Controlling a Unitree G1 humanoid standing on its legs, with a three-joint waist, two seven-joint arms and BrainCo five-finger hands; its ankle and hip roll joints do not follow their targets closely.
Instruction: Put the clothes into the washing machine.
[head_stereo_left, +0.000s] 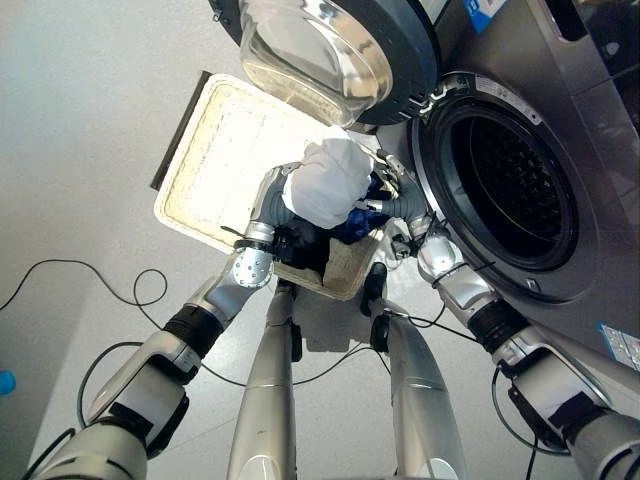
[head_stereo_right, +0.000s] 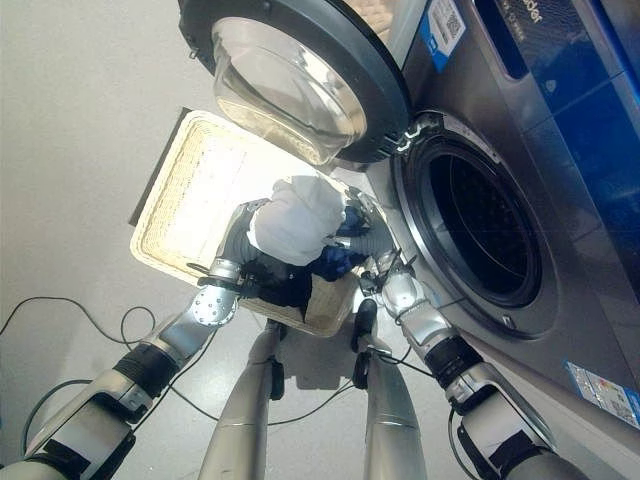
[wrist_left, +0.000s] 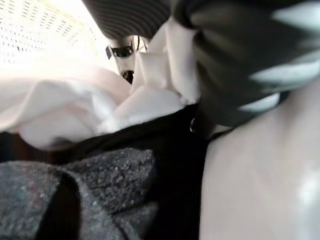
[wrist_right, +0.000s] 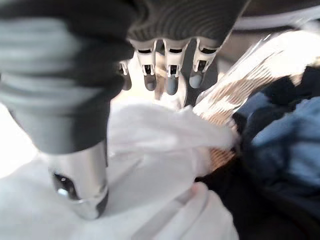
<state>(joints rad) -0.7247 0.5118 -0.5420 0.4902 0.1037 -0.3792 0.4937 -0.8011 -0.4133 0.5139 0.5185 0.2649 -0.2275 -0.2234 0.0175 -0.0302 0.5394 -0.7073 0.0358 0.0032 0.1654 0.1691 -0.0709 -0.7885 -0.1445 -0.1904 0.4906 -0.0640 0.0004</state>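
A bundled white cloth (head_stereo_left: 328, 182) is lifted just above the near corner of the pale woven basket (head_stereo_left: 215, 150), held by my left hand. My left hand (head_stereo_left: 268, 200) is against the bundle's left side, its fingers hidden behind the cloth. My right hand (head_stereo_left: 398, 203) is open at the right side; in the right wrist view its fingers (wrist_right: 171, 82) hang straight over the white cloth (wrist_right: 150, 150) and the thumb (wrist_right: 82, 170) rests on it. Below lie a blue garment (head_stereo_left: 362, 222), a black one (wrist_left: 165, 150) and a grey knit (wrist_left: 75, 195). The washing machine's drum (head_stereo_left: 510, 190) gapes open to the right.
The machine's round glass door (head_stereo_left: 320, 50) is swung open and hangs over the basket's far end, close above the white bundle. The basket stands on a grey floor (head_stereo_left: 80, 150) with free room to its left. The machine's front panel (head_stereo_right: 590, 150) fills the right side.
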